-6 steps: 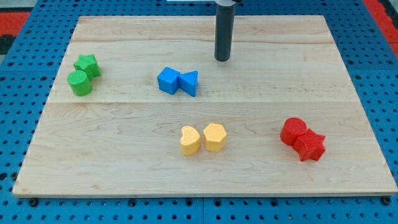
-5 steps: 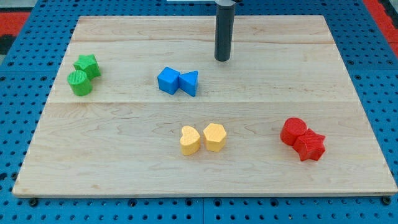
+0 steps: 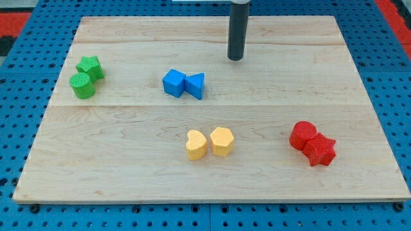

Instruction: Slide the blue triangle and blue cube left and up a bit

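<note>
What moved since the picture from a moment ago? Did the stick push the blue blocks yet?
Only my tip moved: it slid a little toward the view's right and slightly up, away from the blue pair. It touches no block. The blue cube and blue triangle stayed put, side by side and not yet pushed. The green, yellow and red blocks also kept their places.

dark rod upright, entering from the view's top, my tip (image 3: 236, 59) set down near the view's top, right of centre

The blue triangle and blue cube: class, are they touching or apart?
Touching. The blue cube and blue triangle meet side by side, no board showing between; my tip stands apart, upper right.
</note>
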You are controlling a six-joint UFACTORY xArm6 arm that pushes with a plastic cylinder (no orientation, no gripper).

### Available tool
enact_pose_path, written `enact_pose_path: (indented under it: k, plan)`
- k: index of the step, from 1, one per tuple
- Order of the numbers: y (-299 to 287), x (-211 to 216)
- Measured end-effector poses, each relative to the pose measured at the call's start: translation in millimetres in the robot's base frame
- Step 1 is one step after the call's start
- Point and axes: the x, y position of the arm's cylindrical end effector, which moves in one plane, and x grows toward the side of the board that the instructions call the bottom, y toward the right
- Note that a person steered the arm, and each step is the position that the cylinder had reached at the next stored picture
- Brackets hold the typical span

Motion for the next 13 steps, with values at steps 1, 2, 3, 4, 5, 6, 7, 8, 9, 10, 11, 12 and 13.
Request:
enact_pose_path:
  k: [1, 2, 3, 4, 5, 6, 7, 8, 9, 10, 11, 12, 13]
  plan:
    - [1, -2]
    - [2, -2]
    - [4, -2]
    - [4, -2]
    - [7, -2]
    - [7, -3]
    - [7, -1]
    - [12, -1]
    - [12, -1]
    - [12, -1]
    - [38, 4]
    - [48, 62]
    - [20, 116]
